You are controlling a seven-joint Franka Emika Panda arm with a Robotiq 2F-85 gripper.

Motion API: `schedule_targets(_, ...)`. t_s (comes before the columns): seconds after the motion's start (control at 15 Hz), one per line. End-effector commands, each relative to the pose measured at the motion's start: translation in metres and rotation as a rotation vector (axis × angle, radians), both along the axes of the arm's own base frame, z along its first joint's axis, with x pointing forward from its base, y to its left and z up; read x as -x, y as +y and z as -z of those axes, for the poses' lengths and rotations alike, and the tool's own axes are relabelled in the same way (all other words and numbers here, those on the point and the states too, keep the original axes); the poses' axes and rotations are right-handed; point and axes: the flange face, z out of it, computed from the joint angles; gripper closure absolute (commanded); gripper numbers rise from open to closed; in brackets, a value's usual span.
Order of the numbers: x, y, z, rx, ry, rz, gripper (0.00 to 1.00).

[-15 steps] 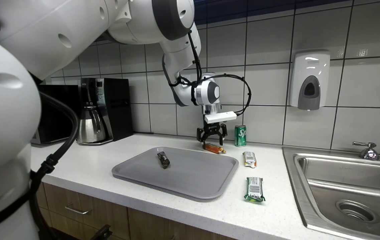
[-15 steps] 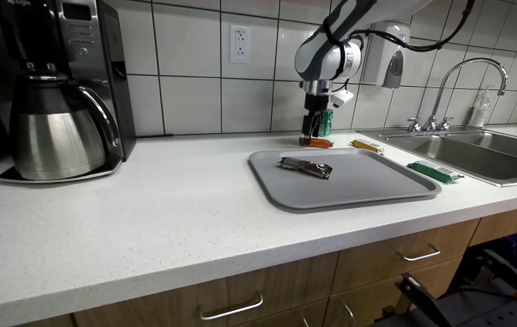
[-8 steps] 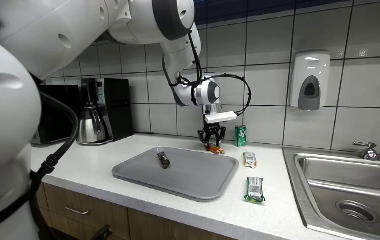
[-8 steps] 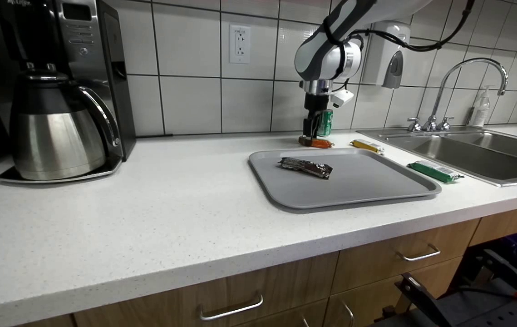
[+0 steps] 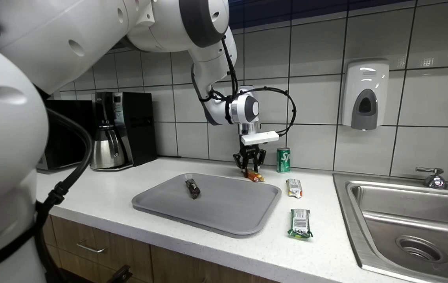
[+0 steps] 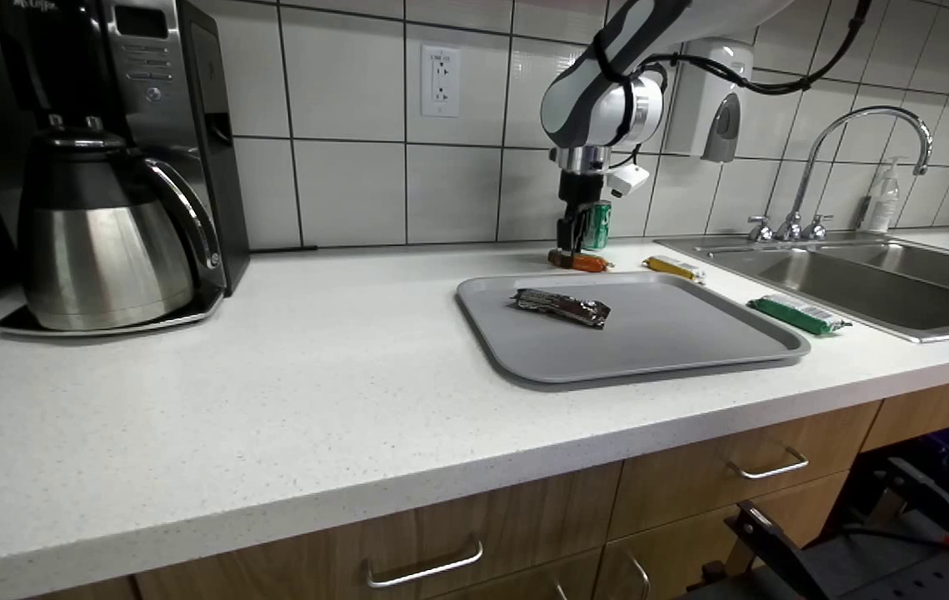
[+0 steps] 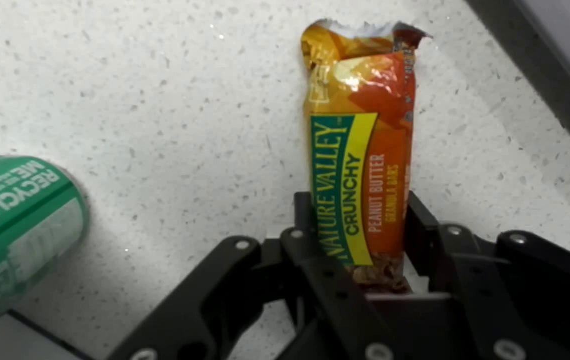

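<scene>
The tool (image 7: pixel 358 215) holds the orange bar (image 7: pixel 360 100) in a narrow grip, one of its two fingers (image 7: pixel 422 230) against each long side, close to one end. The bar (a Nature Valley peanut butter one, going by its label) lies on the table (image 6: pixel 274 400), printed side up, with most of its length reaching past the fingers. Near it stands the green can (image 5: pixel 283 160), upright, just in front of the tiled wall (image 5: pixel 314 102). On the bar's other side, close but apart, is the grey tray (image 5: pixel 224 212), flat on the table; a brown bar (image 6: pixel 561 307) lies on it, toward the coffee maker (image 6: pixel 159 108). Two more lie between tray and sink (image 5: pixel 353 220): the yellow bar (image 6: pixel 674 268), nearer the can, and the green bar (image 6: pixel 799 314), barcode up. The steel sink is set into the table. A white dispenser (image 5: pixel 366 78) hangs on the wall, and the coffee maker stands well apart, past the tray. Wood-fronted drawers (image 6: pixel 691 454) sit below the table's edge.
</scene>
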Motion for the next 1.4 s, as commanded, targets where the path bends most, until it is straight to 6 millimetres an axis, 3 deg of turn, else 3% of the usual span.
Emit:
schedule_targets(0.0, 0.002, 0.002, -0.015, 0.010, 0.021, 0.026, 0.81)
schedule_targets(0.67, 0.024, 0.023, -0.051, 0.034, -0.005, 0.101, 0.81)
schedule_targets(1.33, 0.083, 0.064, -0.062, 0.044, 0.024, 0.203, 0.81)
